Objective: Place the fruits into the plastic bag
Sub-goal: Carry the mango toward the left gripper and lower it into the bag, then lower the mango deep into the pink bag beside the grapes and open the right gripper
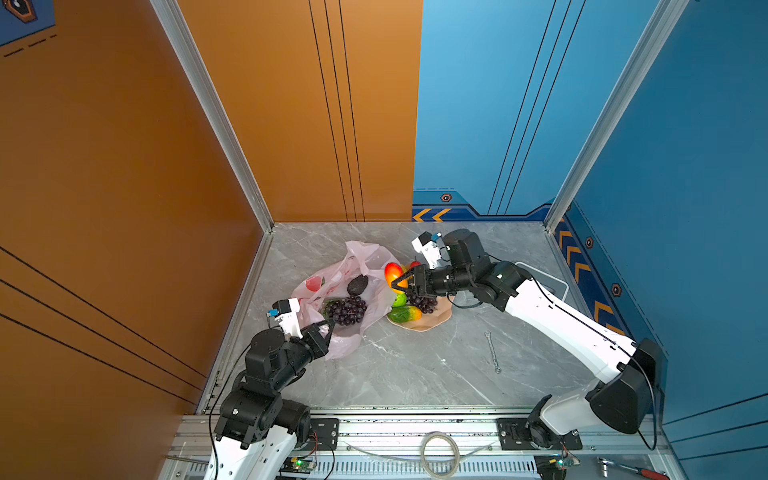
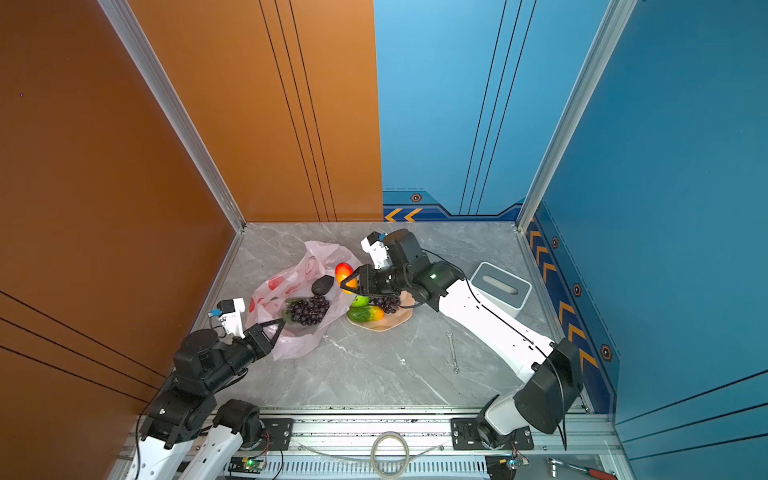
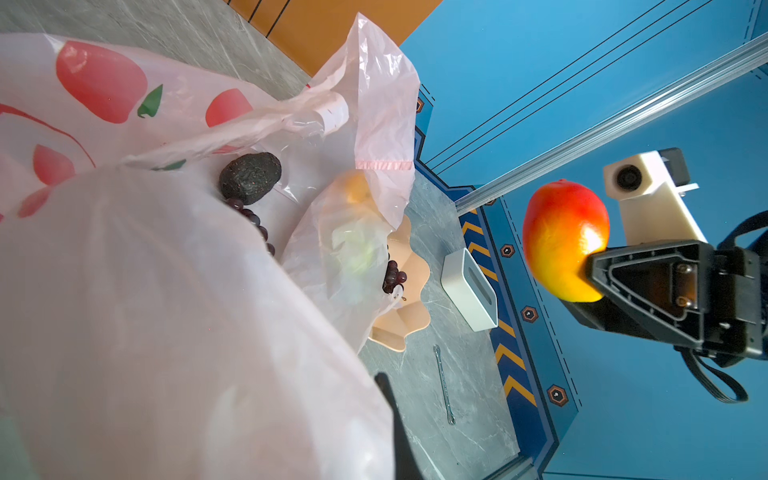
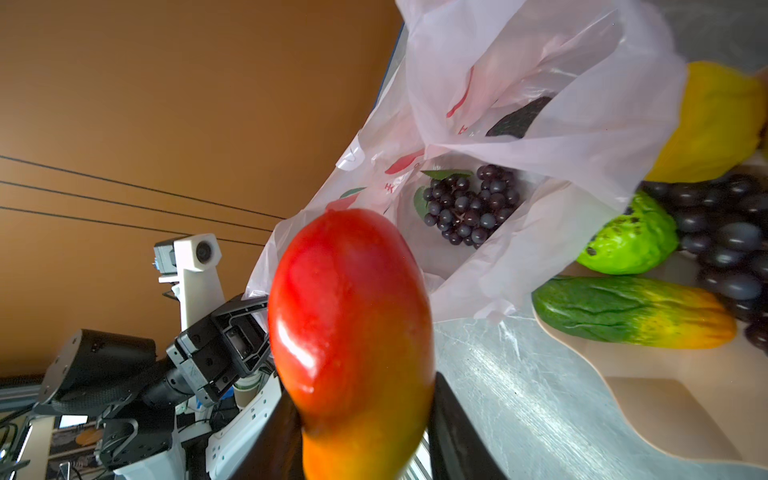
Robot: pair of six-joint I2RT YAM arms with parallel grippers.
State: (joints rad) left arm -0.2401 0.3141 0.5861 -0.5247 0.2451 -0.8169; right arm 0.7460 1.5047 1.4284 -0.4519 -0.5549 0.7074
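Right tool grips the red-yellow fruit beside the plastic bag (left tool pinches its rim).

Below my right gripper lies the grey marbled tabletop. Ahead of it stands an orange wall; behind its wrist, a blue wall with yellow chevrons. Aluminium posts mark the corners.

Your grey marble table carries, from left to right, a plastic bag, a peach bowl just beside it, a wrench, and a white box near the right wall.
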